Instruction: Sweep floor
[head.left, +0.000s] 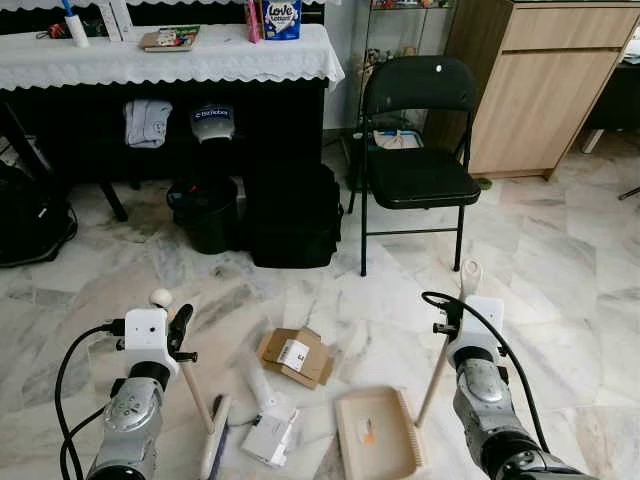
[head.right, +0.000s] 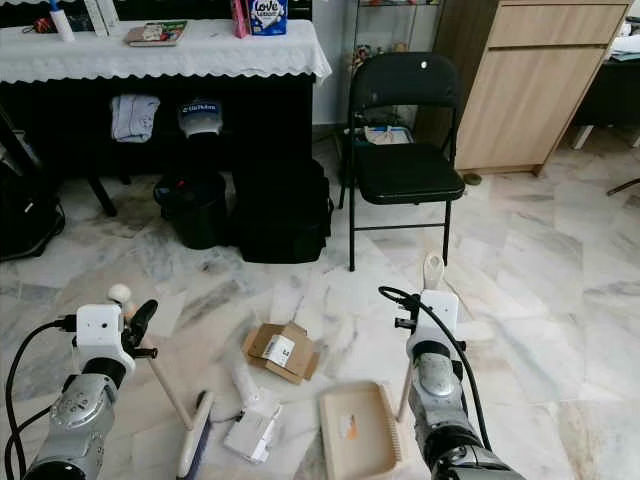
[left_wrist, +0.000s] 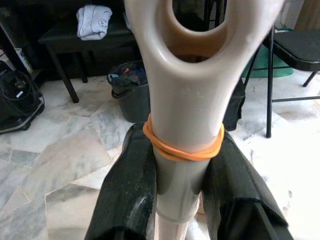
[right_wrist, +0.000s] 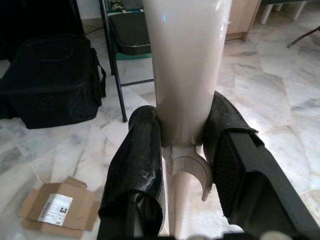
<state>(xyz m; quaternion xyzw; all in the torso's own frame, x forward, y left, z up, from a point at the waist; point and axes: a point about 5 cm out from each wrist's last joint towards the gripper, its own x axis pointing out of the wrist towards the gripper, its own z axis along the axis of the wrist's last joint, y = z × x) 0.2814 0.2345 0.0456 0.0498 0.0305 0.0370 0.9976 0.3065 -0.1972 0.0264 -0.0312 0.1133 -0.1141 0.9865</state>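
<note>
left gripper (left_wrist: 181, 187) is clamped tight on the cream broom handle (left_wrist: 187, 125), fingers (left_wrist: 130, 185) pressed to either side just below an orange rubber band (left_wrist: 172, 150). from the head camera the broom head (head.left: 214, 440) rests on the marble floor (head.left: 560, 270) at the robot's left, bristles touching the tiles. right gripper (right_wrist: 182, 150) is squeezed shut on the dustpan handle (right_wrist: 186, 65), which stands upright, and the cream dustpan (head.left: 377, 432) lies flat on the floor between the two arms. just ahead of the pan lies a flattened cardboard box (head.left: 296, 356) with a white label, and beside the broom head some white paper litter (head.left: 268, 436). beyond them, a black folding chair (head.left: 415, 150), a black bag (head.left: 295, 215), a black bin (head.left: 207, 212) and a table with a white lace cloth (head.left: 170, 55).
</note>
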